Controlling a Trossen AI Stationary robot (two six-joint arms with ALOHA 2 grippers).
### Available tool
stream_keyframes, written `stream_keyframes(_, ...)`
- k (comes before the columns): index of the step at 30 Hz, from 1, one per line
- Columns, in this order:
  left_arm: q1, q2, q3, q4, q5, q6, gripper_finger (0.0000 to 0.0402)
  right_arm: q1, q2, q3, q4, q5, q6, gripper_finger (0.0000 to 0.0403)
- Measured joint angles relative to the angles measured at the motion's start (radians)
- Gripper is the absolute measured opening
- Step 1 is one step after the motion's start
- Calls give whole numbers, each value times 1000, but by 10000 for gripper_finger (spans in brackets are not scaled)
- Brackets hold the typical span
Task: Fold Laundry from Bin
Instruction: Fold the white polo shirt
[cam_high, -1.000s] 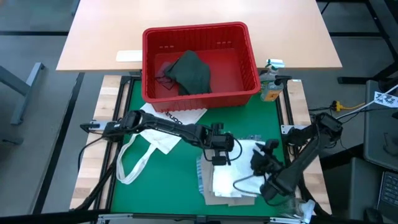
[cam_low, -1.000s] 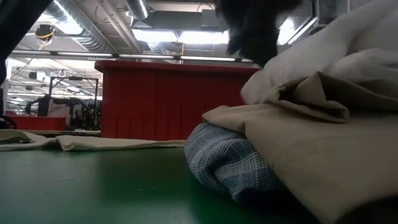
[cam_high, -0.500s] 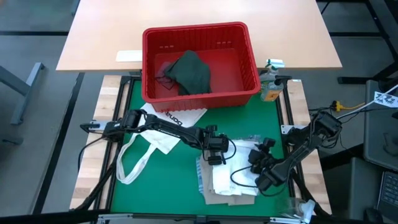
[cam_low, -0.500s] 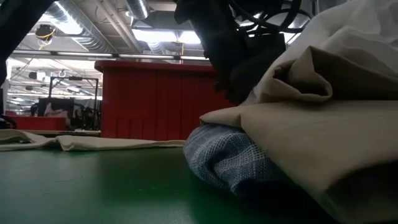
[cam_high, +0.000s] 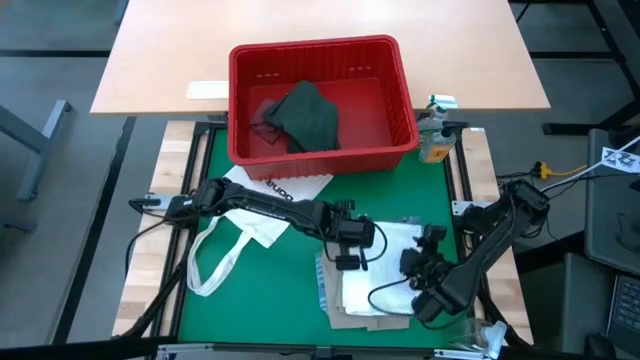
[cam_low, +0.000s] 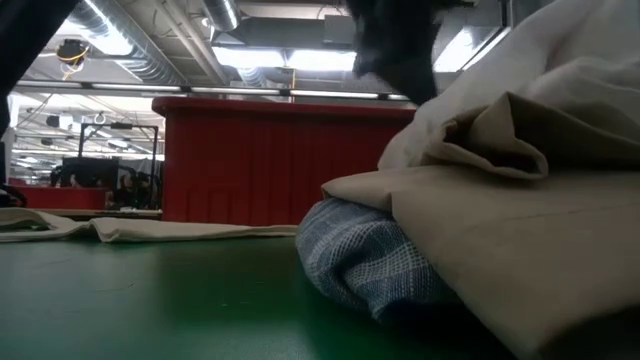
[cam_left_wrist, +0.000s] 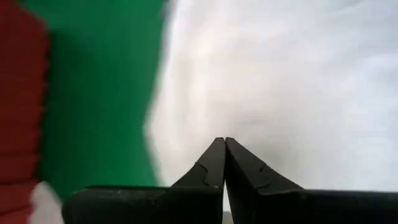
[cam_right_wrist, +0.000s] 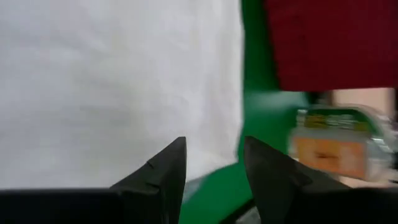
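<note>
A pile of folded laundry (cam_high: 368, 290) lies on the green mat near the front: blue-striped cloth (cam_low: 370, 262) at the bottom, a tan shirt (cam_low: 520, 230) on it, a white shirt (cam_low: 565, 60) on top. My left gripper (cam_high: 351, 250) hovers shut over the white shirt's left part (cam_left_wrist: 280, 74). My right gripper (cam_high: 420, 272) stands open over the shirt's right part (cam_right_wrist: 112, 81). The red bin (cam_high: 320, 100) at the back holds a dark green-grey top (cam_high: 305, 115).
A white tote bag (cam_high: 262, 212) with long straps lies flat on the mat left of the pile, below the bin. A bottle (cam_high: 435, 140) stands at the bin's right corner. Bare green mat (cam_high: 290, 300) lies left of the pile.
Half a second ago both grippers dipped toward the pile, the left one a little toward the table's left. In the low view a dark gripper came down against the white shirt. Both have risen back to about where they were. The white shirt's top stands higher again.
</note>
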Motion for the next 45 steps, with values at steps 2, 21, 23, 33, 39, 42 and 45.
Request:
stream_keyframes(2,-24,0,42,-10,46,-1,1,0,0,77,7,-39,-21,160)
stream_keyframes(21,-242,-2,-28,161,14,-5,1,122,86,201,440,-66,-169,160)
stream_keyframes(23,-247,0,-77,205,21,-7,1,123,119,201,440,-91,-168,160)
stream_keyframes(33,-256,0,-317,531,158,-72,1,124,274,200,461,-289,-170,160)
stream_keyframes(39,-250,0,-344,553,199,-109,1,124,278,200,499,-337,-171,160)
stream_keyframes(42,-250,0,-340,548,202,-105,1,124,278,200,491,-339,-171,160)
stream_keyframes(45,-250,0,-323,543,206,-95,1,124,278,200,484,-356,-173,160)
